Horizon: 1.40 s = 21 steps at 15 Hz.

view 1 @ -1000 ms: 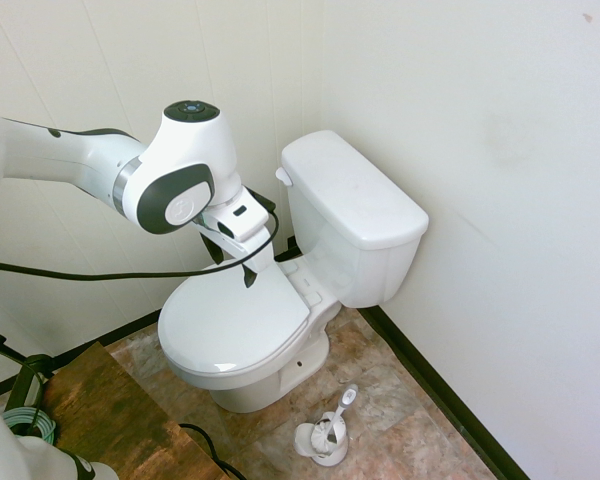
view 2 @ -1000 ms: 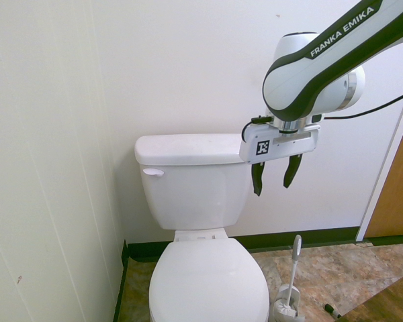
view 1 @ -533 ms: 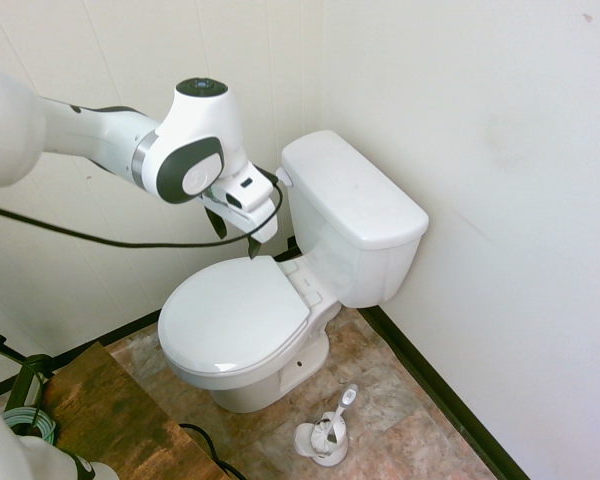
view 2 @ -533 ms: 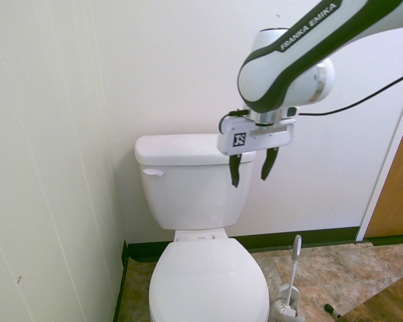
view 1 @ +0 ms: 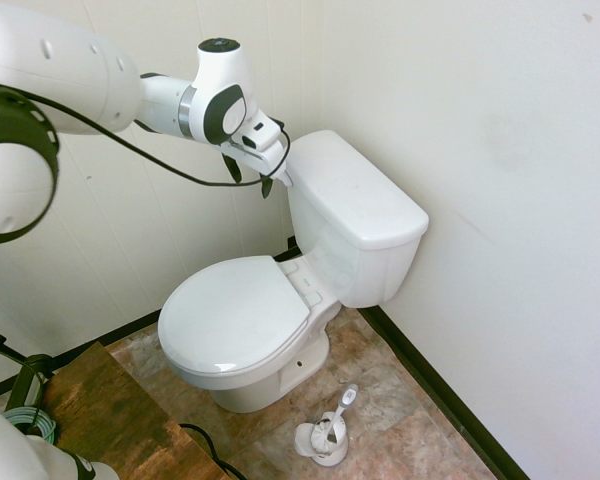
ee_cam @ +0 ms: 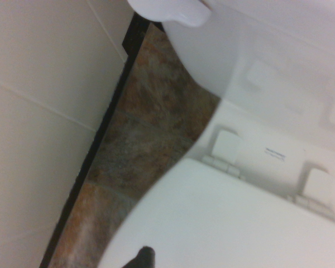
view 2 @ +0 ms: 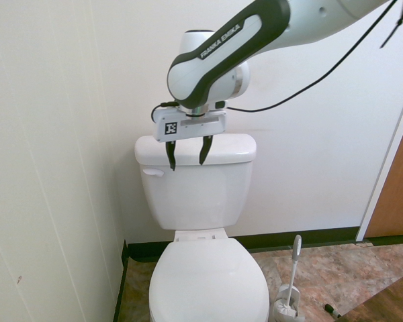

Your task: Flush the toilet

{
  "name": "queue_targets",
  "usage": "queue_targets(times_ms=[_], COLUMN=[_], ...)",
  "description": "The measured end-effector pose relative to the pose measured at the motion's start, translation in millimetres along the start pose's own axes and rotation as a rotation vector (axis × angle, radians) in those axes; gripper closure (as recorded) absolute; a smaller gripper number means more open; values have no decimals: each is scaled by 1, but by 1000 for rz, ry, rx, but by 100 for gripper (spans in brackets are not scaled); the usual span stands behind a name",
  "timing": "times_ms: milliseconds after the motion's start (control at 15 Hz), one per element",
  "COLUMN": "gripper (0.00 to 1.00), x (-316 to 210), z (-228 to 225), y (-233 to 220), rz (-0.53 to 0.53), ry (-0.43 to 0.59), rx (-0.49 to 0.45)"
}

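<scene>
The toilet (view 1: pixel 355 215) is glossy white, with a closed oval seat lid (view 1: pixel 235 315) and a boxy tank (view 2: pixel 198 188) against the wall. Its small white flush lever (view 2: pixel 152 172) sticks out of the tank's front upper corner, by the side wall. My gripper (view 2: pixel 188 153) hangs open in front of the tank's top edge, fingers pointing down, a little to the side of and above the lever. From the other side the gripper (view 1: pixel 248 176) sits just beside the lever (view 1: pixel 283 178), holding nothing. In the wrist view the lever (ee_cam: pixel 173 11) shows above the lid (ee_cam: pixel 240 223).
A toilet-brush holder (view 1: pixel 323 437) stands on the stone-pattern floor (view 1: pixel 380 380) beside the bowl. White walls close in behind and beside the tank (view 2: pixel 54 168). A wooden door (view 2: pixel 396 188) is at the far side, and a brown board (view 1: pixel 100 410) lies in front.
The arm has swung across the front of the tank toward the lever side and risen slightly. The fingers have stayed open throughout.
</scene>
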<state>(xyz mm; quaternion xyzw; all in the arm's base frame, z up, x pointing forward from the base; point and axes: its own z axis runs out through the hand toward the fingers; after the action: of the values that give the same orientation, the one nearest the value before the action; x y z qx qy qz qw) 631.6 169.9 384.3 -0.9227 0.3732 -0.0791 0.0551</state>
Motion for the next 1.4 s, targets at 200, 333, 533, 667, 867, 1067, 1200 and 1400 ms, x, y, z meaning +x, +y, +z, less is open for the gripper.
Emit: queue_targets(times_ms=[200,333,533,667,867,1067,1200,1400], gripper=[0,100,100,100,100,100,100,100], x=[18,28,33,34,42,49,52,54], z=[21,35,49,54,59,64,68,72], y=[-40,-57,-75,-83,-91,-98,-102,-107], rz=[9,15,19,24,34,45,50,55], ry=[22,26,38,38,45,41,40,35], rx=[28,39,54,62,76,84,87,91])
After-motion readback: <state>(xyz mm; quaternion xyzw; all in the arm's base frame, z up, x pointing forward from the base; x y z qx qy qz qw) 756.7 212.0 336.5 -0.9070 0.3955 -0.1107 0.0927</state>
